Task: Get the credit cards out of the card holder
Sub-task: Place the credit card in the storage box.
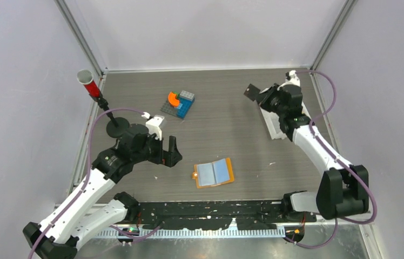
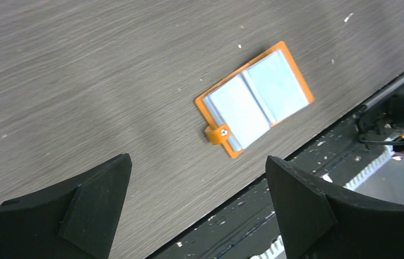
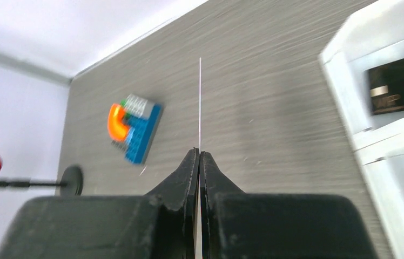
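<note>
I see a grey wood-grain table (image 1: pixel 232 135) boxed by pale walls (image 1: pixel 200 32). My left gripper (image 2: pixel 197 159) gapes near the open card holder (image 2: pixel 255 99); my right gripper (image 3: pixel 199 154) pinches a credit card (image 3: pixel 200 102).

No legible text, number, brand or sign in any view.
Dark face of credit card (image 3: pixel 401 81) lying in white tray (image 3: pixel 345 46): small pale patch plus faint light marking, both too blurred to read.
Raised credit card (image 1: pixel 253 92): face too small to read in top view, seen edge-on in right wrist view.
Card holder (image 2: pixel 254 97): sleeves pale blue, nothing readable.
</note>
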`<state>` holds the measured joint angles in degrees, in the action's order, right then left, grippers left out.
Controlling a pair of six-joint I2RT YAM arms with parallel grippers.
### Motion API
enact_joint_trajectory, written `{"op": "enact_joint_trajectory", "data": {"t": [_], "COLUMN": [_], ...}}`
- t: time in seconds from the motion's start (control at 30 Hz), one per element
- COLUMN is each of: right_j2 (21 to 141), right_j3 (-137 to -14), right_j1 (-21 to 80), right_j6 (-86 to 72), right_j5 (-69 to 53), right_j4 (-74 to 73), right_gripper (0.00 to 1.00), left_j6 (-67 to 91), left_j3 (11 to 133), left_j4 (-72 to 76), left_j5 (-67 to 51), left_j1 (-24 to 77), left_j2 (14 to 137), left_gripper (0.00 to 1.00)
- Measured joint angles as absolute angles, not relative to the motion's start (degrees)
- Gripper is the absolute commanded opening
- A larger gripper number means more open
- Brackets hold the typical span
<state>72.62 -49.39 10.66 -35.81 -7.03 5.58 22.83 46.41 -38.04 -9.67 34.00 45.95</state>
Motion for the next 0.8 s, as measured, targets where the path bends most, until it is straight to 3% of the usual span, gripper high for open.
{"op": "enact_joint_trajectory", "data": {"t": [0.43,0.8], "right_j2": [90.3,94.6], "right_j3": [-59.4,-60.9], "right_j1": [-3.9,-10.0], "right_j6": [-42.8,-47.0], "right_j5": [0.6,1.2], "right_j4": [1.1,1.5], "right_gripper": [0.05,0.05], "left_j6": [16.4,15.5], "left_j3": [47.1,47.1], "left_j4": [-45.0,-46.2], "left_j5": [-3.3,0.3], "left_j1": [34.1,35.6], "left_j2": [38.3,37.6], "left_gripper": [0.99,0.99]}}
